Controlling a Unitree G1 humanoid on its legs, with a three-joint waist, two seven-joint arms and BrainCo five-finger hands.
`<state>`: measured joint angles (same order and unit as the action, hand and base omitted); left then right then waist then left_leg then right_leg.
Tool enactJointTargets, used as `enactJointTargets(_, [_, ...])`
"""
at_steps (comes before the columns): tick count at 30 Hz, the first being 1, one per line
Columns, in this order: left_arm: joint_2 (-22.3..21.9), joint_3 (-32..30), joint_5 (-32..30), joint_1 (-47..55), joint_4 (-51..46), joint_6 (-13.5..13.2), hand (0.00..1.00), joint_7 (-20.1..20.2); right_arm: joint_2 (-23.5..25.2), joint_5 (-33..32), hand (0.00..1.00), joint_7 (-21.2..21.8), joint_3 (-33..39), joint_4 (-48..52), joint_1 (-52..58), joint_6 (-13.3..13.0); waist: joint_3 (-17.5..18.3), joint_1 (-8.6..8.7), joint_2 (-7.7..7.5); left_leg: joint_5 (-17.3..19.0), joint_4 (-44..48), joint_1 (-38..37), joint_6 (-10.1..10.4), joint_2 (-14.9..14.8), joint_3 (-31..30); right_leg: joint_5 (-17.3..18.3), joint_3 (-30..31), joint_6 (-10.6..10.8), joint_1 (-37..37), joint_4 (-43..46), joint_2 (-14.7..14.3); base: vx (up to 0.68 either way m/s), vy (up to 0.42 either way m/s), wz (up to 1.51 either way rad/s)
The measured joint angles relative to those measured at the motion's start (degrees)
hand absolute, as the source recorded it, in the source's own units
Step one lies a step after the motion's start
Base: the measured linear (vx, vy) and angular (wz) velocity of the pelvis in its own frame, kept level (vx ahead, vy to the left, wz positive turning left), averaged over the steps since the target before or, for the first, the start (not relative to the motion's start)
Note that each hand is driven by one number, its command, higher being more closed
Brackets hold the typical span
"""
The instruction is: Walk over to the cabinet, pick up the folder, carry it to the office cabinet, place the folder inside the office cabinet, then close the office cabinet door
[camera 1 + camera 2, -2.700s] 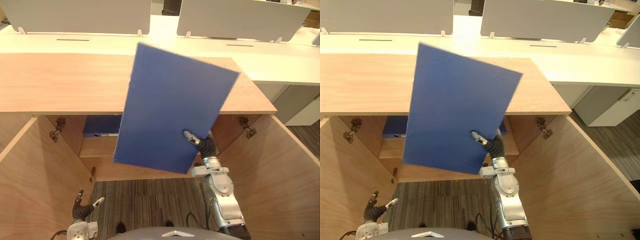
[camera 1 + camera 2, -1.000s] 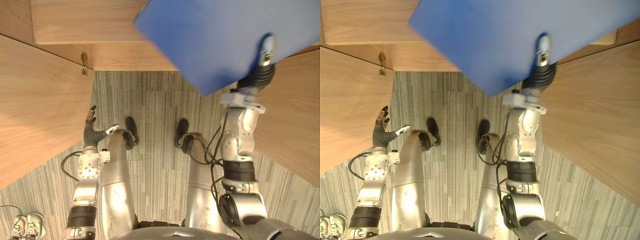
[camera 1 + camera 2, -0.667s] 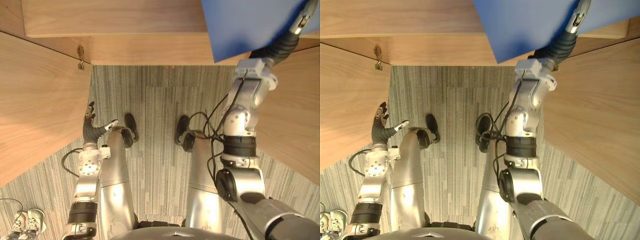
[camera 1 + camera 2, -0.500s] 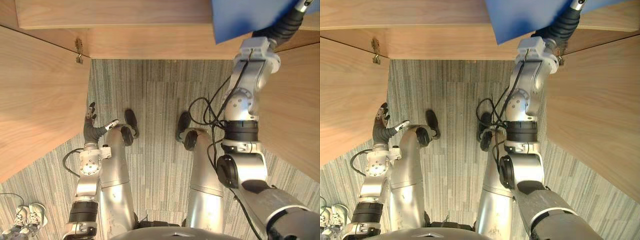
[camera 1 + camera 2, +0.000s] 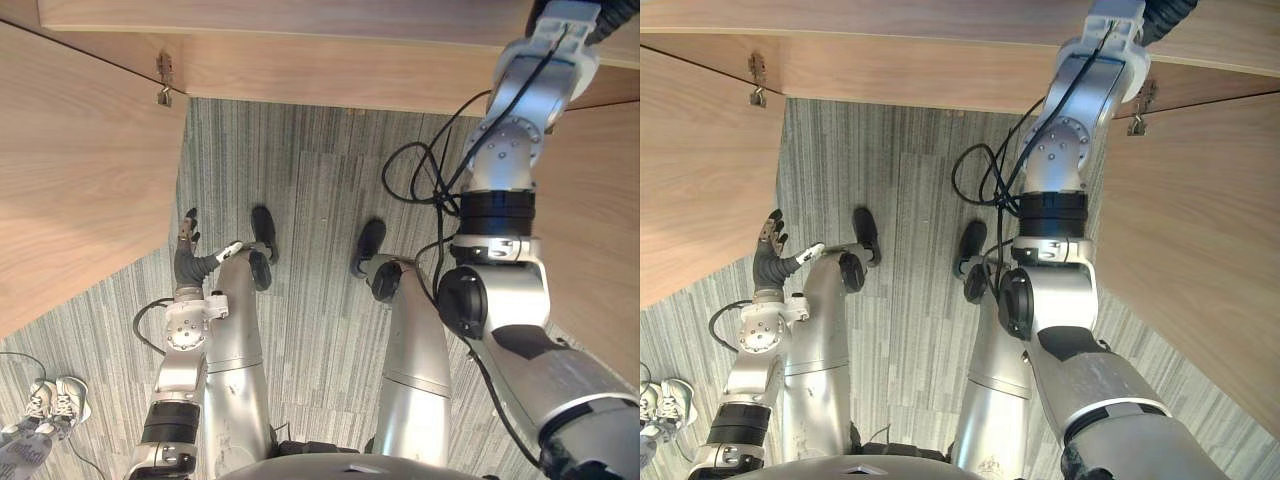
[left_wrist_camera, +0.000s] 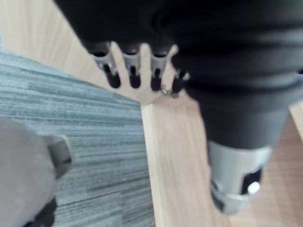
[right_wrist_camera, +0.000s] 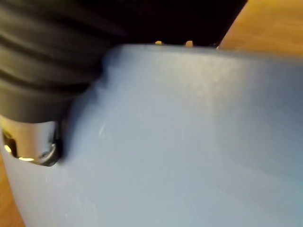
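Folder (image 7: 189,142) sits tight against the right robot hand (image 7: 47,61), its blue face towards the wrist camera and wood past its upper right corner. I judge it is going into the cabinet (image 5: 330,70). How that hand grips it, I cannot tell. Left robot hand (image 5: 188,255) hangs at lower left, fingers straight, holding nothing, beside the open door (image 5: 70,170). Step in hand: placing. Next move calls for seating the folder inside, letting go, pulling the arm clear, then swinging the door shut.
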<state>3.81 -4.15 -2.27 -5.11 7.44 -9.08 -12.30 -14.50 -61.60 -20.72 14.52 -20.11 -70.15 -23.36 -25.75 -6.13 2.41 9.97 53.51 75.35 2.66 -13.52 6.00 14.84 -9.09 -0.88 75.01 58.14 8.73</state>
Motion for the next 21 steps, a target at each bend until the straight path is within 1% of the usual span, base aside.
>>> enactJointTargets(2, [0.0, 0.0, 0.1, -0.1, 0.0, 0.0, 0.0, 0.0, -1.1, 0.0, 1.0, -0.6, -0.4, -1.6, -1.6, 0.3, 0.0, 0.14, 0.0, -0.6, -0.6, 0.3, 0.2, 0.0, -0.3, -0.3, -0.5, -0.5, 0.2, -0.5, 0.0, -0.03, -0.005, 0.04])
enactJointTargets(4, [-0.2, 0.5, 0.7, -0.1, 0.1, 0.0, 0.0, 0.0, -3.6, 0.0, 1.0, -1.6, -1.2, -3.7, -2.7, 1.7, 0.0, 0.08, 0.01, -1.2, -1.1, 0.7, 0.3, 0.0, -0.9, -0.4, -1.2, -0.7, 0.1, -0.8, 0.0, -0.03, -0.001, 0.07])
enactJointTargets(9, [-0.6, 1.2, 1.0, -0.2, 1.4, 0.0, 0.0, 0.0, -6.4, 0.0, 1.0, -2.3, -4.9, -6.3, -4.9, 4.9, 0.0, 0.18, 0.0, -2.8, -3.5, 0.7, 0.4, 0.1, -1.0, -1.2, -2.2, -1.4, 0.1, -2.4, 0.0, -0.03, 0.002, 0.05])
enactJointTargets(10, [-0.6, 1.3, 1.0, -0.3, 1.8, 0.0, 0.0, -0.1, -6.8, 0.1, 0.0, -2.5, -5.2, -6.3, -5.1, 5.2, 0.0, 0.14, -0.01, -3.4, -4.3, 0.7, 0.5, 0.2, -1.1, -1.5, -2.5, -1.6, 0.1, -2.9, 0.0, -0.02, -0.002, 0.09])
enactJointTargets(15, [-0.7, 2.0, 1.1, -0.5, 2.4, 0.4, 0.0, -1.3, -7.0, 0.1, 0.0, -3.8, -6.6, -8.6, -7.9, 6.3, 0.0, 0.32, -0.02, -5.1, -6.6, 0.3, 0.8, 0.4, -1.2, -2.1, -3.0, -2.1, 0.0, -3.9, 0.0, -0.02, -0.006, 0.06])
enactJointTargets(18, [-1.1, 2.0, 1.7, -0.7, 2.4, 0.5, 0.0, -1.5, -7.2, 0.1, 0.0, -3.8, -7.2, -9.2, -7.9, 6.3, 0.1, 0.49, -0.02, -6.1, -8.1, 0.1, 0.8, 0.4, -1.2, -2.5, -3.9, -2.1, -0.5, -5.2, 0.0, -0.03, -0.004, 0.06])
enactJointTargets(21, [-1.4, 2.0, 2.1, -0.8, 2.4, 0.8, 0.0, -1.9, -7.3, 0.1, 0.0, -5.1, -7.5, -9.7, -7.9, 6.3, 0.2, 0.51, -0.06, -7.1, -9.9, -0.6, 0.7, 0.4, -1.0, -2.9, -4.3, -2.0, -1.1, -6.4, 0.0, -0.02, -0.011, 0.06])
